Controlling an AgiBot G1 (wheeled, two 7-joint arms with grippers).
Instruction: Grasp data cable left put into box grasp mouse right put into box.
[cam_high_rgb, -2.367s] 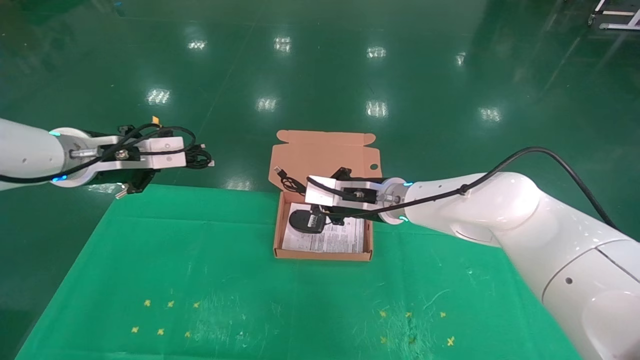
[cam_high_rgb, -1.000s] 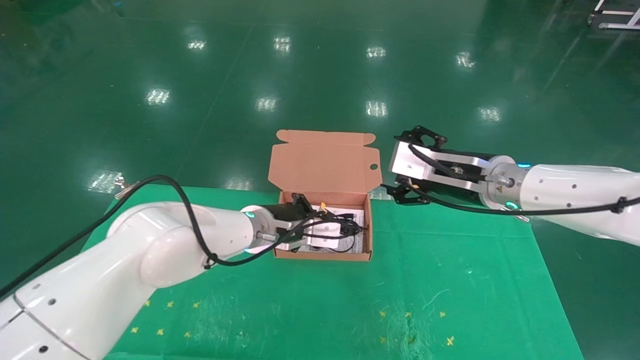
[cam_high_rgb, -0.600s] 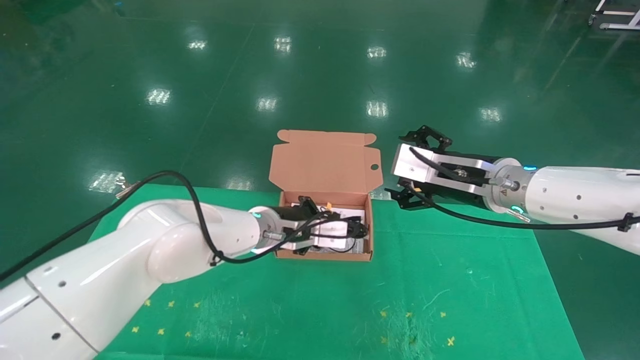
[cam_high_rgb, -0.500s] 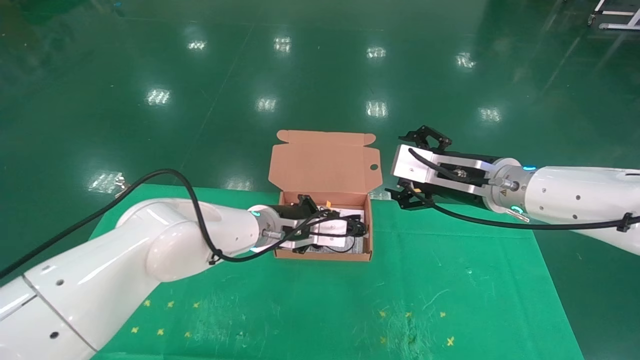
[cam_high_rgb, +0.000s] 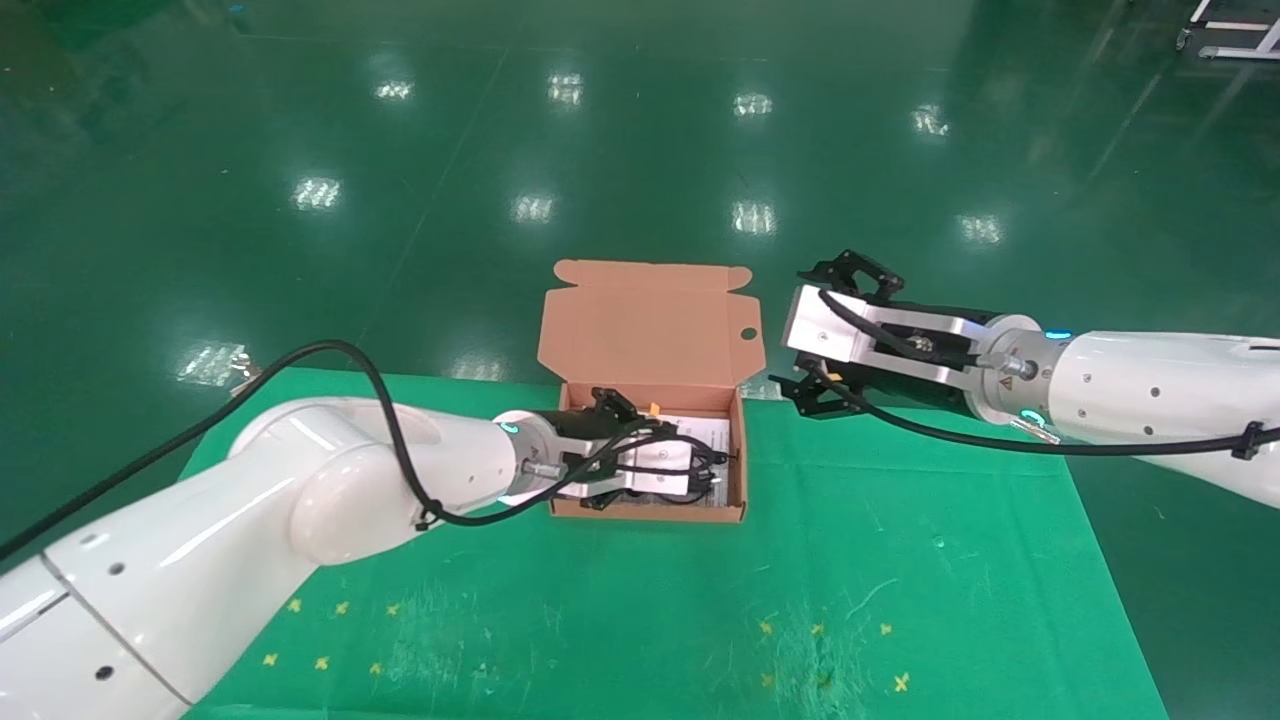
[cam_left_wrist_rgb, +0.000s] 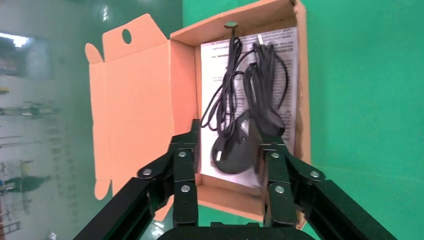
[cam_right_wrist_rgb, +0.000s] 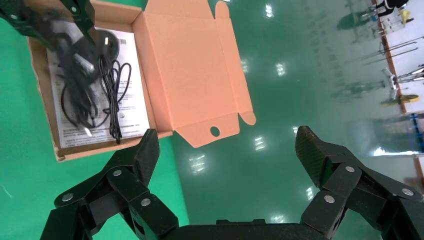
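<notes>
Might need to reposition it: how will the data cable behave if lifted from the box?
Probably floppy: the data cable lies in a bundle beside the mouse in the box. It looks light, and may snag the mouse's cord.

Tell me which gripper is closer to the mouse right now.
Left. The left gripper hangs open directly over the mouse inside the box; the right gripper is open outside it.

Shallow orange-brown cardboard box (cam_high_rgb: 735, 470): at green table's (cam_high_rgb: 640, 600) far edge, centre; holds black oval mouse (cam_left_wrist_rgb: 235, 152) beside bundled black data cable (cam_left_wrist_rgb: 267, 95).
</notes>
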